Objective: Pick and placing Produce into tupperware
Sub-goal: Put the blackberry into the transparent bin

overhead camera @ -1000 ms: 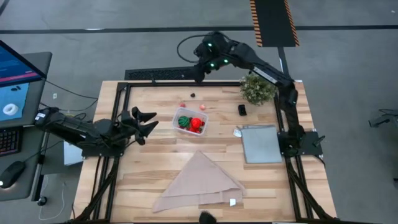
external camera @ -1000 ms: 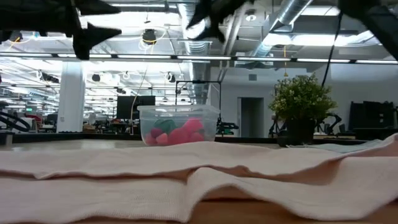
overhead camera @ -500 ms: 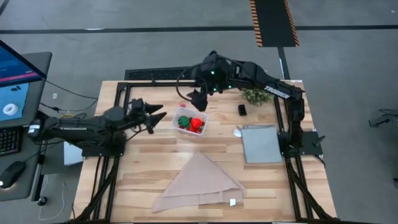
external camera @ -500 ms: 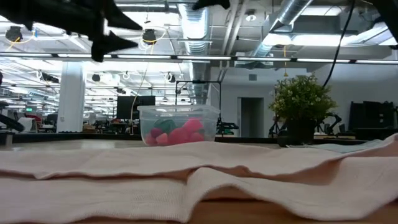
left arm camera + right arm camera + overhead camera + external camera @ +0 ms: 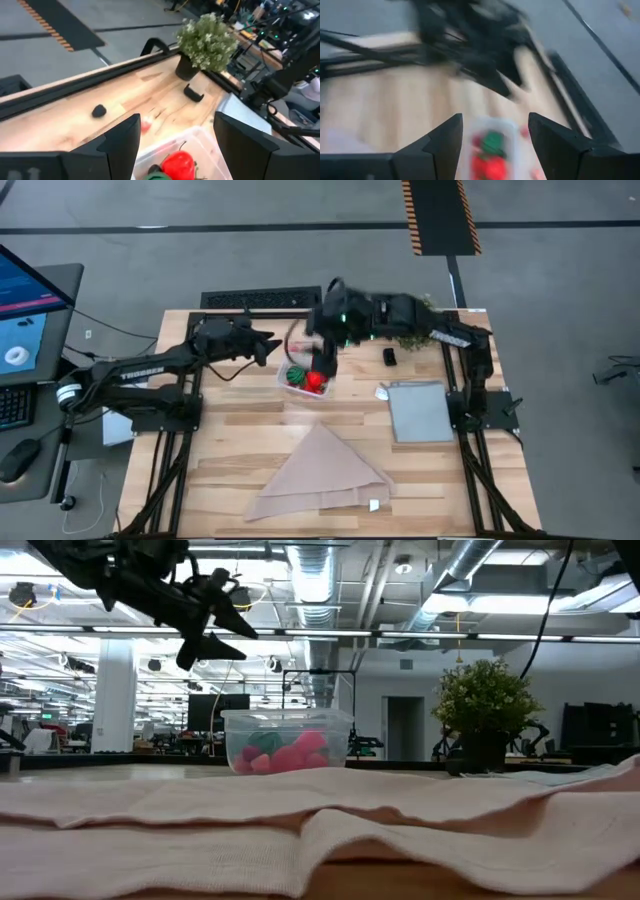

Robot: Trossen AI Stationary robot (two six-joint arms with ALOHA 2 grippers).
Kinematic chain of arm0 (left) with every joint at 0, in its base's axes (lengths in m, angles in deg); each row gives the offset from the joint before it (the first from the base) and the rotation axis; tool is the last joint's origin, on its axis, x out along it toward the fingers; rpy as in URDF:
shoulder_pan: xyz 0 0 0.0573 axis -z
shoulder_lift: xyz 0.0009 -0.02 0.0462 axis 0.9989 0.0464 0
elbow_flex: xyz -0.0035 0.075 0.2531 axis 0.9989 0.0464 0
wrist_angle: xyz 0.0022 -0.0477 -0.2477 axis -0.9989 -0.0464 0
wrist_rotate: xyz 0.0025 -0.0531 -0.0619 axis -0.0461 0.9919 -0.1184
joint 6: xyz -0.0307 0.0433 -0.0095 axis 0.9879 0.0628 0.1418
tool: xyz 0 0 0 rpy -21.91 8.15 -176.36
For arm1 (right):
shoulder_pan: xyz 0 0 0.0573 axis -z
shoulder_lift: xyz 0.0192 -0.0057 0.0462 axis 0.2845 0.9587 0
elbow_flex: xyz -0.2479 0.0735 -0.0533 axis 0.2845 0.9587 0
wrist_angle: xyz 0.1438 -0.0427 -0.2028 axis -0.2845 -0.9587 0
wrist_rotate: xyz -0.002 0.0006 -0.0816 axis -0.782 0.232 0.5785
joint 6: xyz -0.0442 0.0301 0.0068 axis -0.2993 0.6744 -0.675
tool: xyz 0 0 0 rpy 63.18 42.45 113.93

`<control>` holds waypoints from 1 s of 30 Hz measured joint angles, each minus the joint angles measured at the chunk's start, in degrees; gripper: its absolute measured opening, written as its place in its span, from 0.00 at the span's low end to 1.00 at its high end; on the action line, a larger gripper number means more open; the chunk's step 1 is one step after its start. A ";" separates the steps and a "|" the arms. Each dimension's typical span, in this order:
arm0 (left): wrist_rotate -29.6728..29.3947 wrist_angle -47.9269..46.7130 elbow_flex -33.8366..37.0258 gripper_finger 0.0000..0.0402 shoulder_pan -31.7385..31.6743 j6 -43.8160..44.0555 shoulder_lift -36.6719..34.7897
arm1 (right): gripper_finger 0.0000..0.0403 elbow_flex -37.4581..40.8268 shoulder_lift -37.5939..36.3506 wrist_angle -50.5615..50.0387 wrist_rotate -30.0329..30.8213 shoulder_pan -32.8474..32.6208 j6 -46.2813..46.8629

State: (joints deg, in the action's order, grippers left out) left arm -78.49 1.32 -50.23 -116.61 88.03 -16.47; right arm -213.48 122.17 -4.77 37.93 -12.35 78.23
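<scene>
**High view: both arms converge on the tub**

Left end effector (image 5: 268,348) spread, empty, beside the tupperware (image 5: 306,376); right end effector (image 5: 322,364) spread above it. Loose berries (image 5: 99,110) on the worktop (image 5: 240,450) look tiny, light, roll-prone: pinch across their middle.

The high view looks straight down from well above, taking in the whole tabletop (image 5: 250,450) and the floor around it. The low view sits at tabletop height on the near edge, facing level across a beige cloth (image 5: 320,830) toward the far room. Both share the clear tub (image 5: 304,375) and the potted plant (image 5: 484,710). Each wrist view looks forward between its own arm's spread dark fingers (image 5: 122,142), close above the tub, from opposite sides.
</scene>
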 joint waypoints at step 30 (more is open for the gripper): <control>1.48 -2.30 -6.47 0.60 -5.70 -0.88 2.84 | 0.62 82.14 -45.52 72.65 -19.94 -7.14 -2.00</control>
State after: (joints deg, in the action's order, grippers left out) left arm -77.01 -0.97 -56.70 -122.31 87.14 -13.62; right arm -131.34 76.65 67.88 17.99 -19.49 76.23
